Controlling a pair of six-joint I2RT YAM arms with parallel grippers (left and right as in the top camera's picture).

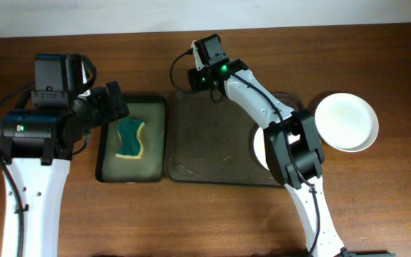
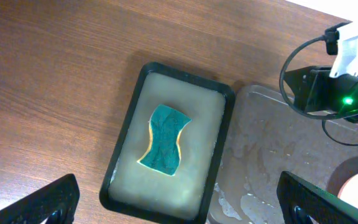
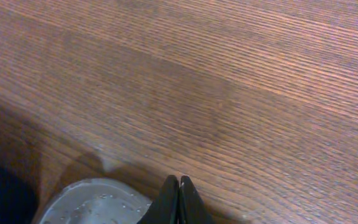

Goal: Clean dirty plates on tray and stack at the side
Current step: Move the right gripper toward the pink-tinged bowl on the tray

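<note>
Washing-up at the bench (image 1: 84, 221): at left, the left claw (image 2: 178, 180) hangs with its jaws spread as wide as they go, holding nothing, directly over the narrow dark tray (image 2: 124, 134) and its green sponge (image 2: 163, 138), which lies in a shallow film of cloudy water. Just beside that narrow tray to the right sits the large brown tray (image 1: 205, 143), its floor wet and streaked. One white plate (image 1: 257, 146) lies at its right end, mostly hidden under the right arm (image 1: 262, 100), which reaches across from near right to far left. The right claw (image 3: 179, 198) is pinched fully shut on nothing, poised over bare wood just beyond the brown tray's far corner. Farther right, off the tray, the white plates (image 1: 344, 121) rest on the bench; they look like two stacked, though the overhead view does not settle the count. The step in hand appears to be fetching the sponge for the last plate. To do it well, the left claw should drop straight down, close across the sponge's pinched waist and lift slowly so it drips into its own tray. The right arm would need to clear the plate first, and the wet tray floor could let the plate slide under a scrubbing stroke.
</note>
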